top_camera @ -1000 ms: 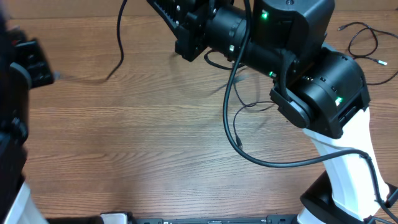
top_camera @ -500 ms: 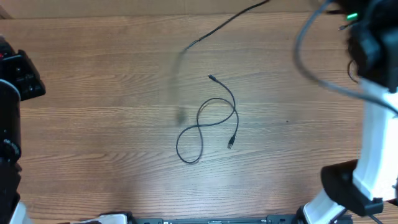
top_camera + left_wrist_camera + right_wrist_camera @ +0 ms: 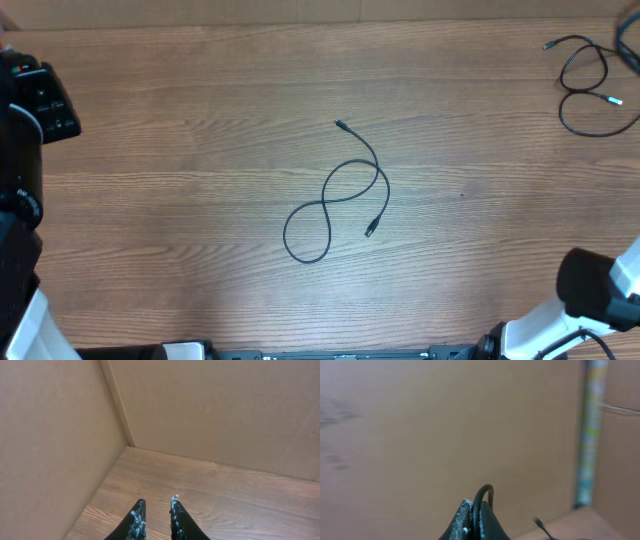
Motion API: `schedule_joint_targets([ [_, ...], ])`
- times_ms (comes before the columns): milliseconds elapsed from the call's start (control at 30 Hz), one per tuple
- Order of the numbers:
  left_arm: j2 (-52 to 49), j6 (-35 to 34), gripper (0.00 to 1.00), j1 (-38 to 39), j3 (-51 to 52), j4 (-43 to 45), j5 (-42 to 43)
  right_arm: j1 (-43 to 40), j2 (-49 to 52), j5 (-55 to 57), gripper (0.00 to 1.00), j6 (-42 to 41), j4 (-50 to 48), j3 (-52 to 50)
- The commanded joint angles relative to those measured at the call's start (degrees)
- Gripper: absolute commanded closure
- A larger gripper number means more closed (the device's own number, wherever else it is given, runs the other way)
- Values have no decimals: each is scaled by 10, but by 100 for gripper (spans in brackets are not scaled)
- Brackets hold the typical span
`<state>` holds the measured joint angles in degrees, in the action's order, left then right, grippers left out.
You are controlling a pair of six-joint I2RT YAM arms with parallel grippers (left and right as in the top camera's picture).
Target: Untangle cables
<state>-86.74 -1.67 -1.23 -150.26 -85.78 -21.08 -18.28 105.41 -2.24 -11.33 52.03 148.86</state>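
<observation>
Right gripper [image 3: 474, 506] is clamped shut on a thin black cable [image 3: 485, 487] — a small bend arches up just above its fingertips, and a plug end [image 3: 540, 521] shows off to the gripper's right. Left gripper [image 3: 157, 501] has its jaws nearly together, with a narrow gap and nothing in it, aimed at bare surface [image 3: 225, 495] by the cardboard walls [image 3: 50, 435].

Well apart from the left gripper, outside both wrist views, lies the figure-eight cable [image 3: 335, 195], with two crossings and both ends free. A coiled cable [image 3: 585, 95] lies farther from it again; whether that's the one the right gripper holds, can't tell.

These cords look feather-light, limp and a bit springy — I'd expect them to keep their curl and slide easily on the wood. Best hold, I'd say, is just behind a plug, where it's stiffer, then draw that end out through the loop. Cord this thin could slip from the pads.

Labels, brands, writing: none readable.
</observation>
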Motion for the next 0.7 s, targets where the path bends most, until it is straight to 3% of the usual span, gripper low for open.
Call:
schedule_joint_targets([
  [0, -10, -11, 83, -3, -2, -2, -1, -50, 24, -2, 96, 27, -4, -23],
  [467, -20, -11, 83, -3, -2, -10, 0, -232, 68, 21, 96, 43, -10, -73],
  [667, -29, -11, 83, -3, -2, -10, 21, -286, 38, -68, 96, 43, -32, -73],
])
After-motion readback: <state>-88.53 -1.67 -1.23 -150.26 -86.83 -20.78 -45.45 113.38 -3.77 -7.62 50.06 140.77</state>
